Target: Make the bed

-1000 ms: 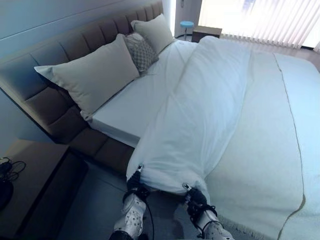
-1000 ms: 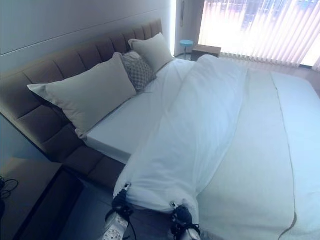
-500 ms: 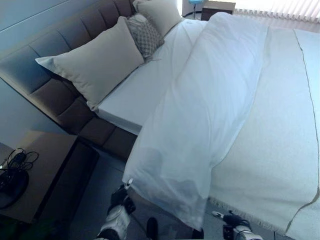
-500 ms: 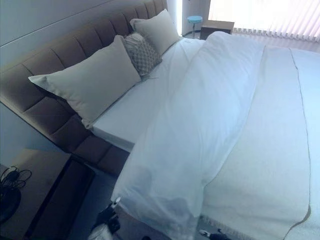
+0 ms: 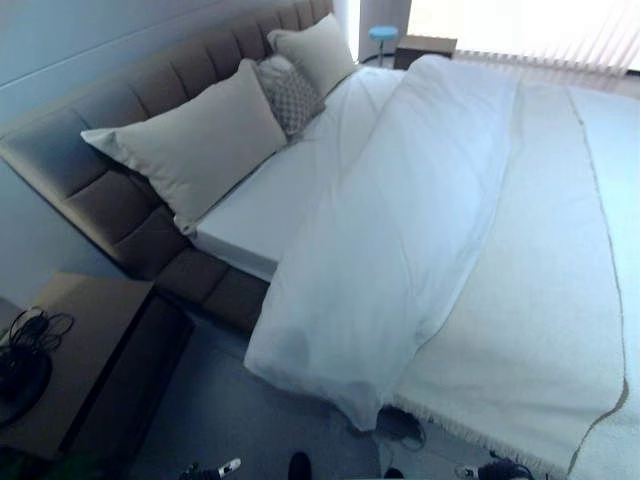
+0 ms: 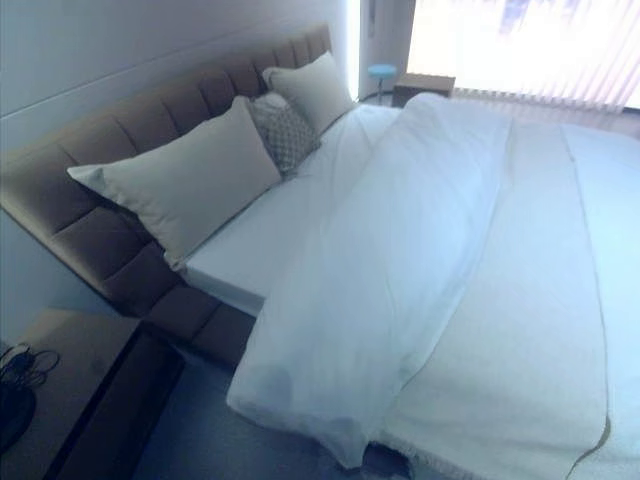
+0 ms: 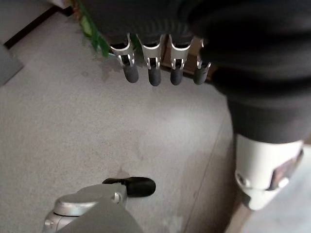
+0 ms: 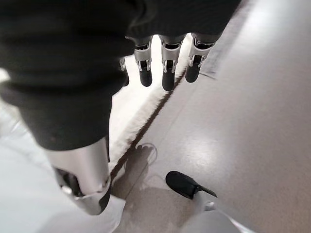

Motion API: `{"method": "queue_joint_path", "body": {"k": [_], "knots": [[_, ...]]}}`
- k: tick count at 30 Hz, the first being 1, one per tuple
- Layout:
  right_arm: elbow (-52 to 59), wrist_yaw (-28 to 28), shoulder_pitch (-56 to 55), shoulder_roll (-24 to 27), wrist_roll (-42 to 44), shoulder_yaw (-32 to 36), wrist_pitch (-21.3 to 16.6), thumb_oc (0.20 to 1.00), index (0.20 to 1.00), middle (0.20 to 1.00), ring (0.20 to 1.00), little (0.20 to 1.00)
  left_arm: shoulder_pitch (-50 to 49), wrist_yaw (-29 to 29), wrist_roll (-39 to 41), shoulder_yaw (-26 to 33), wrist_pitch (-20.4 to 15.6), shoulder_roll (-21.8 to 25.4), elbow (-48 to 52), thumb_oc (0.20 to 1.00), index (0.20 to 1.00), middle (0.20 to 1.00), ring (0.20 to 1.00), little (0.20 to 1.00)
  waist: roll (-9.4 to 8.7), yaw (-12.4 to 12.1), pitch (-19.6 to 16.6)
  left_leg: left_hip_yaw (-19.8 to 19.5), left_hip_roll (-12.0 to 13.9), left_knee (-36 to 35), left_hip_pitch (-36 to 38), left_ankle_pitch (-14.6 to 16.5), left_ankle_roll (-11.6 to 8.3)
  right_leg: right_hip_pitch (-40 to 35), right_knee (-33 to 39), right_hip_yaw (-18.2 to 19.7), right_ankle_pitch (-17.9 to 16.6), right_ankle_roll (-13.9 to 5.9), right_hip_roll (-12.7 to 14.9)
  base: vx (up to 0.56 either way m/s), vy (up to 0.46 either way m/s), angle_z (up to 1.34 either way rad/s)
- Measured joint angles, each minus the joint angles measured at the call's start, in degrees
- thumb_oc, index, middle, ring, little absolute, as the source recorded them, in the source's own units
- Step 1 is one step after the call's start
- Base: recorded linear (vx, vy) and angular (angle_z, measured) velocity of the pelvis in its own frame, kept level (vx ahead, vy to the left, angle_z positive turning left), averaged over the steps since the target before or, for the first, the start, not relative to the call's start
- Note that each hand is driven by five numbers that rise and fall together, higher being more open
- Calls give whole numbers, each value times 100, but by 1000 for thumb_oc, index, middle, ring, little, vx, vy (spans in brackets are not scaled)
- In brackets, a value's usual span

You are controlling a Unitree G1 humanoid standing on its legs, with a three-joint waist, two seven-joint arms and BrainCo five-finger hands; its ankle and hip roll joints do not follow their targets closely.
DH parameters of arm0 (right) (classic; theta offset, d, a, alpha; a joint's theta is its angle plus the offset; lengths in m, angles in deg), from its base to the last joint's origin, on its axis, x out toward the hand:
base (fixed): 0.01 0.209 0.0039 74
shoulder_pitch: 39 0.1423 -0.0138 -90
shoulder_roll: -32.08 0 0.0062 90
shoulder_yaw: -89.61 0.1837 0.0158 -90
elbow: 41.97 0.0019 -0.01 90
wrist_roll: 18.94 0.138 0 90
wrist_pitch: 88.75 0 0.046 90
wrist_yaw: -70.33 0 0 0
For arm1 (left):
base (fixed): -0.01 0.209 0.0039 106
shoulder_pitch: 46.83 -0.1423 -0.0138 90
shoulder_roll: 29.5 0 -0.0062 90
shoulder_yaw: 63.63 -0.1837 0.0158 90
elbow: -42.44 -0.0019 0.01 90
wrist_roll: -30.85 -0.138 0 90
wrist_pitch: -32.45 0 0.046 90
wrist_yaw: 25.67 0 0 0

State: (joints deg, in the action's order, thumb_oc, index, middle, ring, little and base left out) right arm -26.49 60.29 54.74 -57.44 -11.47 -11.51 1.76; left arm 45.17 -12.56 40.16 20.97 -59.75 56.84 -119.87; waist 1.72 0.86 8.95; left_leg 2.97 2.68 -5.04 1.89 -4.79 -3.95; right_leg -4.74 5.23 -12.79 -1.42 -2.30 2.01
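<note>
A: Where does the duvet point(image 5: 400, 240) lie relative to my hands?

B: Bunched in a long ridge on the bed point(image 5: 540, 330); its long axis runs from the pillows point(image 5: 200, 140) towards the near edge, its corner drooping over the side above the floor point(image 7: 73, 121).

A: And my hands?

B: Left hand point(image 7: 160, 63) and right hand point(image 8: 165, 68) both hang over the floor, fingers loosely extended, holding nothing; judging by the fringe beside it, the right seems nearer the hanging corner.
</note>
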Motion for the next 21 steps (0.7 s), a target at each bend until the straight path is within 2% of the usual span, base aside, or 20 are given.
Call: {"method": "queue_joint_path", "body": {"k": [2,5,6,9,11,12,14,17,18,19,20,21], "knots": [[1,100,-114,-1,1,49,6,1000,1000,1000,1000,1000,57,-102,-189,-238,29,7,17,1000,1000,1000,1000,1000,-10,160,-110,30,12,0,97,15,16,-71,-2,50,-3,5,-7,-4,-88,-14],[-3,205,-183,0,1,48,63,1000,1000,1000,1000,1000,80,-246,-362,-569,30,17,147,1000,1000,1000,1000,1000,21,270,-288,171,52,-17,239,50,11,-113,-19,171,-11,17,-34,-3,-96,-23],[44,219,-181,9,10,50,73,1000,1000,1000,1000,1000,137,-312,-397,-574,57,-3,198,1000,1000,1000,1000,1000,47,419,-323,224,120,-3,320,96,-12,-111,-96,254,0,36,-36,-12,-96,-38],[224,262,-171,19,65,47,77,1000,1000,1000,1000,1000,166,-420,-350,-629,19,-3,397,1000,1000,1000,1000,1000,145,452,-387,353,194,15,365,120,-47,-67,-220,389,36,92,-101,-70,-76,-30],[646,347,-154,27,368,45,62,1000,1000,1000,1000,1000,204,-531,8,-628,-6,20,908,1000,1000,1000,1000,1000,151,420,-301,428,302,807,-10,319,-221,269,-668,518,195,236,-152,-96,-79,-33],[842,367,-132,29,477,44,69,1000,1000,1000,1000,1000,242,-567,169,-629,-17,30,1082,1000,1000,1000,1000,1000,133,386,-213,365,272,1101,-145,340,-260,352,-802,605,243,310,-100,-23,-46,-37],[1550,443,-80,133,731,-1,12,1000,1000,1000,1000,1000,413,-715,620,-748,-79,-20,1515,1000,1000,1000,1000,1000,-106,262,-9,282,136,1902,-701,156,-560,494,-1013,777,227,418,122,73,-6,-37],[2240,484,73,433,873,-130,-64,1000,1000,1000,1000,1000,592,-867,1004,-959,-133,-34,1959,1000,1000,1000,1000,1000,-86,276,82,394,-230,1604,-897,263,-537,679,-1014,754,210,442,316,177,29,-25],[2413,490,300,509,924,-206,-51,1000,1000,1000,1000,1000,677,-898,1123,-954,-144,-19,2039,1000,1000,1000,1000,1000,-56,232,73,478,-384,1527,-933,262,-527,634,-773,772,240,380,316,230,51,-48],[2503,530,572,743,1006,-527,-45,1000,1000,1000,1000,1000,695,-934,1348,-1034,-137,-48,2224,1000,1000,1000,1000,1000,321,228,-48,360,-286,873,-933,457,-443,514,-424,952,355,88,-100,218,48,-53],[2552,558,680,843,1012,-490,-70,1000,1000,1000,1000,1000,753,-963,1419,-1066,-158,-56,2356,1000,1000,1000,1000,1000,639,190,-23,274,-60,718,-928,619,-529,717,-855,876,388,178,-381,193,35,-52],[2619,543,1026,741,1075,-514,-33,1000,1000,1000,1000,1000,1082,-1022,1567,-1028,-213,204,2628,1000,1000,1000,1000,1000,433,24,183,123,-72,706,-960,172,-172,597,-1154,948,443,417,-347,189,41,-38]]}}
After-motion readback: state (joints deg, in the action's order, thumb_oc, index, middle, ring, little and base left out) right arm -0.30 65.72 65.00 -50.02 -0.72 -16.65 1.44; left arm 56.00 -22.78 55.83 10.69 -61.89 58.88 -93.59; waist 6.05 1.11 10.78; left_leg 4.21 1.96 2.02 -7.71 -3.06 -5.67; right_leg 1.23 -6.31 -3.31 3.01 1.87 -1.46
